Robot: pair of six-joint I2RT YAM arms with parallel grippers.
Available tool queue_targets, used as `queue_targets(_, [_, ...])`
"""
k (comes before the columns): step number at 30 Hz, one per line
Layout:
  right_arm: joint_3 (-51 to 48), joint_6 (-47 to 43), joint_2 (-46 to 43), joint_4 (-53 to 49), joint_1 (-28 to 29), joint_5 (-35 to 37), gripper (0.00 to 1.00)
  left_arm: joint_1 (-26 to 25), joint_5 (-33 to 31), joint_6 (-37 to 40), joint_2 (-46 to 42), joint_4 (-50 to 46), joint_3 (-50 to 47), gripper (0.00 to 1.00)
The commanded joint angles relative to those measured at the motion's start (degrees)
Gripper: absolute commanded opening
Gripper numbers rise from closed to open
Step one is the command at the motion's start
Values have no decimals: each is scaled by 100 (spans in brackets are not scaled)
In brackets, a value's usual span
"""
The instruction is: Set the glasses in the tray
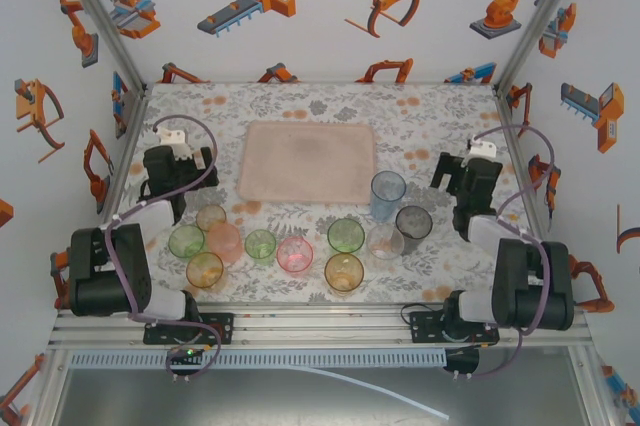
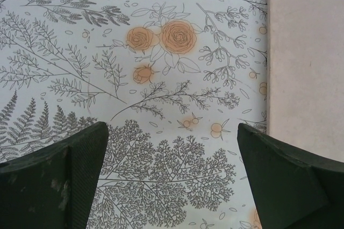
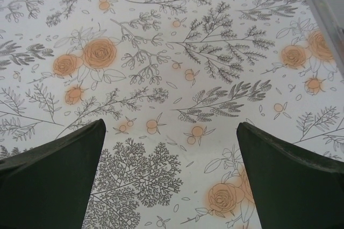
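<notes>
The small translucent tinted plastic tumblers (image 1: 294,254), clustered at 6 o'clock of the flat pale-pink rectangular tray (image 1: 310,161), are judged light, slippery, best pinched at the rim by the wide-spread, empty left gripper (image 2: 172,186) or right gripper (image 3: 171,186)

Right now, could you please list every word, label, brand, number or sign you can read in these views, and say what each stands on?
There is nothing to read: no words, numbers, labels or brands.
The back wall carries only wordless robot drawings.
The tabletop has only flowers and leaves.
The tray and the glasses are plain.
</notes>
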Motion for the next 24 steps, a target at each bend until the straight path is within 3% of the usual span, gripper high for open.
queue_targets(1, [372, 165, -361, -554, 6, 204, 99, -17, -105, 56, -251, -606, 296, 97])
queue_targets(4, [953, 691, -474, -1765, 5, 616, 99, -18, -180, 41, -276, -1392, 761, 97])
queue_targets(9, [2080, 842, -268, -3619, 5, 510, 99, -20, -407, 105, -377, -2333, 1391, 97])
queue_targets(14, [2750, 1671, -410, -4631, 7, 448, 99, -20, -235, 335, -395, -3806, 2288, 97])
queue_targets(19, [2841, 1567, -826, -4891, 1, -505, 99, -29, 246, 809, -293, -5279, 3246, 97])
queue_targets(24, [3787, 1399, -506, -6225, 12, -1014, 80, -54, 732, 1089, -185, -6116, 3959, 97])
